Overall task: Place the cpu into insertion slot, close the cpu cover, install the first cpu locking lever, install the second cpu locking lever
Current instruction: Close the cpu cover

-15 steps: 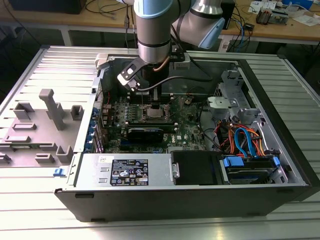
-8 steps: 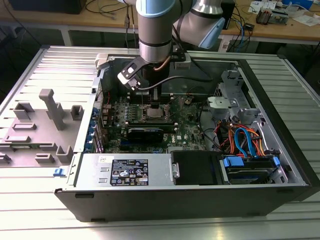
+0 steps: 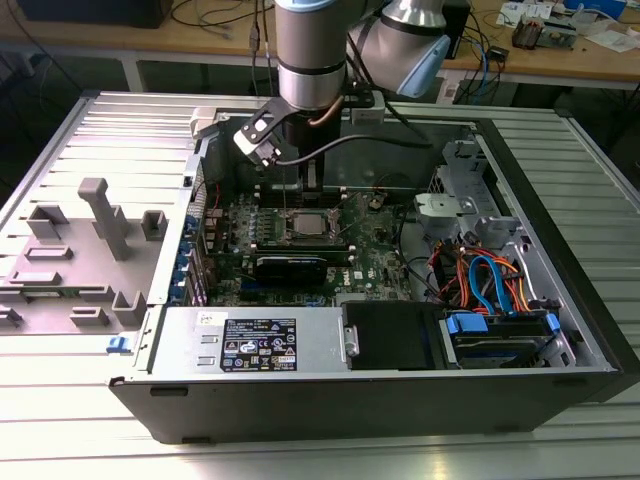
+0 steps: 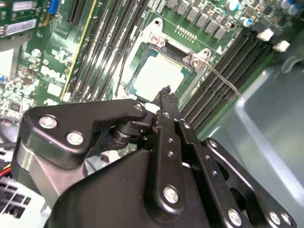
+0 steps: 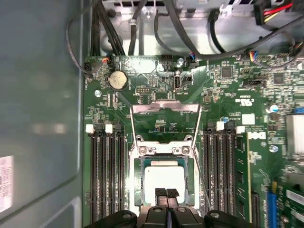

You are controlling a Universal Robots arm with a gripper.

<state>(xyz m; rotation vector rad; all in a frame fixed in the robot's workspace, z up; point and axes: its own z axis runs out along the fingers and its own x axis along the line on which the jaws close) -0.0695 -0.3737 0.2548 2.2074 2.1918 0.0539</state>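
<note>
In the exterior view, the arm (image 3: pixel 310 50) hangs down into an open computer case (image 3: pixel 560 300) that lies on its side on a slatted metal table (image 3: pixel 90 130). Below the arm, on the green motherboard (image 3: pixel 375 250), the cpu (image 3: pixel 303 224) shows as a small grey square lying in the insertion slot (image 3: pixel 303 239). A long black card (image 3: pixel 300 265) lies just beside the slot, on the side toward the camera. Orange and blue cables (image 3: pixel 485 280) bunch at the exterior view's right.

In the first wrist view, the gripper (image 5: pixel 166 194) has its two black fingertips (image 5: pixel 161 194) pressed together with nothing between them. They hover over the near edge of the cpu (image 5: pixel 164 178). Whether they touch it cannot be told. The chip lies flat inside the dark rim of the insertion slot (image 5: pixel 137 183). The cpu cover (image 5: pixel 164 108) is swung back off the slot, and green board shows through its window. A thin wire lever (image 5: pixel 203 185) runs along one side of the slot. Black memory slots (image 5: pixel 107 175) flank it on both sides, and a round coin battery (image 5: pixel 118 80) sits farther off.

In the second wrist view, the gripper (image 4: pixel 166 92) is again closed to a single tip just over the cpu (image 4: pixel 159 73). A wire lever (image 4: pixel 223 78) slants up and away from a corner of the slot.
</note>
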